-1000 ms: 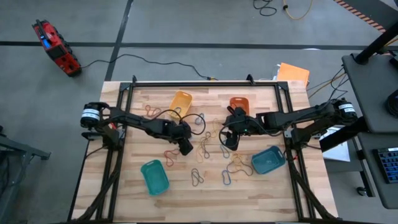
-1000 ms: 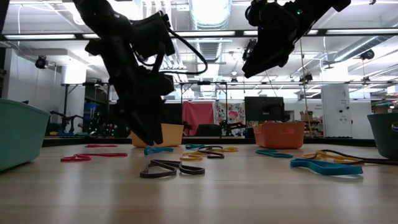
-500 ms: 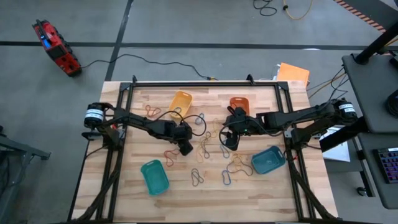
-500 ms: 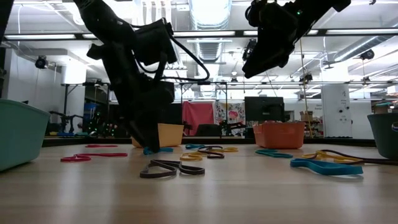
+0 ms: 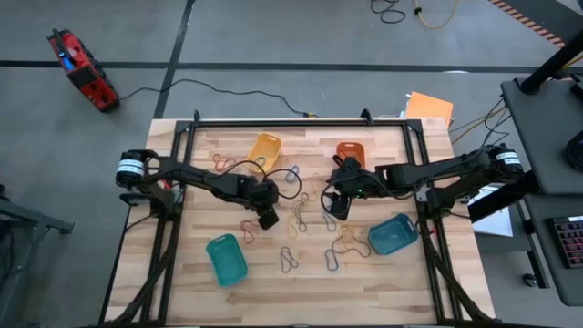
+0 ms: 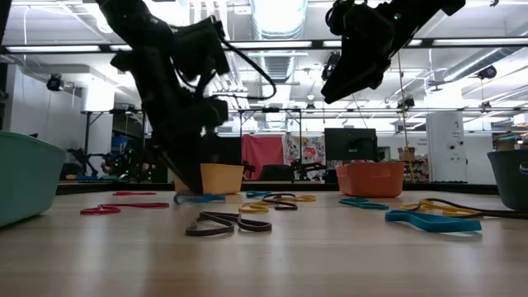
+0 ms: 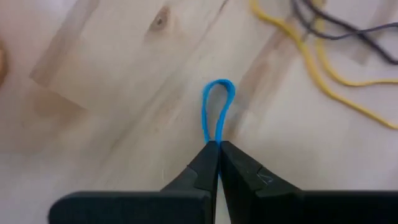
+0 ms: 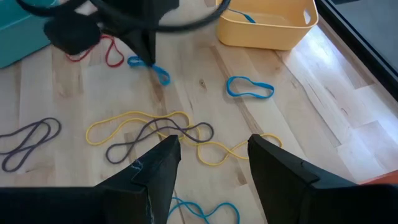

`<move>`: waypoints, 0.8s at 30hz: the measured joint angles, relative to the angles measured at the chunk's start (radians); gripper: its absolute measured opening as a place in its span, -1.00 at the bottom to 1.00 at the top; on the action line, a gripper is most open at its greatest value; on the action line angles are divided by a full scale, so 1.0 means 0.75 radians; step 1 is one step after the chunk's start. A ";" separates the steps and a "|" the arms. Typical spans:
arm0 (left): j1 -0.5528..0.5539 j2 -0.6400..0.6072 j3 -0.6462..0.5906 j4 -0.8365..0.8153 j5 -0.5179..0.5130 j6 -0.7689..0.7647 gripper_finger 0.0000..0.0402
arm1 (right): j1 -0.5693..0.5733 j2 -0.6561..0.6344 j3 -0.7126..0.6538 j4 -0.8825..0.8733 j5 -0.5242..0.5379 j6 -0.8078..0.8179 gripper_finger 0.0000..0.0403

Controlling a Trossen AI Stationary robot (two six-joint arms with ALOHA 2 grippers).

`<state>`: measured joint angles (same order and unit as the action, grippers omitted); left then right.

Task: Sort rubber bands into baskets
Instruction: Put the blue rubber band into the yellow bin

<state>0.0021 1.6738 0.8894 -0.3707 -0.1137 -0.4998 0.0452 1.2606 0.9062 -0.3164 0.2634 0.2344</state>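
My left gripper (image 5: pixel 267 219) is down at the table near its middle, shut on a blue rubber band (image 7: pixel 217 106). The right wrist view shows the same gripper (image 8: pixel 147 60) and band (image 8: pixel 157 72). My right gripper (image 8: pixel 211 168) hangs open well above the table (image 6: pixel 346 82), over a tangle of yellow and grey rubber bands (image 8: pixel 155 134). Four baskets stand on the wood: yellow (image 5: pixel 265 148), orange (image 5: pixel 350 154), teal-green (image 5: pixel 226 258) and blue-teal (image 5: pixel 393 234). My left gripper pinches the blue band between its two fingertips (image 7: pixel 208 158), with both strands squeezed together near its middle, a loop on either side. The fingers come from above, slanting down. One loop sticks out past the tips and lies on the wood (image 6: pixel 205 198).
Loose bands lie around: red ones (image 5: pixel 246 228) beside the left gripper, another blue loop (image 8: pixel 250 88) near the yellow basket, a dark one (image 6: pixel 228 223) and a blue one (image 6: pixel 433 221) toward the near edge. Black frame rails (image 5: pixel 173 182) border the table.
My left gripper has shut its fingers on the blue band at the table and rolled slightly about its own line. The band has shifted a little with it. My right gripper has kept still.
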 joint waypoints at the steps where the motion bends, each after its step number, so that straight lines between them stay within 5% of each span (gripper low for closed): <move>1: 0.000 -0.022 0.000 -0.005 -0.001 0.019 -1.00 | 0.000 0.000 0.000 0.000 0.000 0.000 -0.08; 15: 0.000 -0.300 -0.002 -0.142 0.009 0.154 -0.98 | 0.000 0.000 -0.012 0.006 0.002 -0.014 -0.09; 24: -0.029 -0.199 -0.046 -0.183 0.081 0.428 -0.52 | 0.000 0.000 -0.017 0.006 0.001 -0.013 -0.09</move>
<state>-0.0197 1.5249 0.8549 -0.5081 -0.0529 -0.1787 0.0452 1.2606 0.8936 -0.3122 0.2642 0.2249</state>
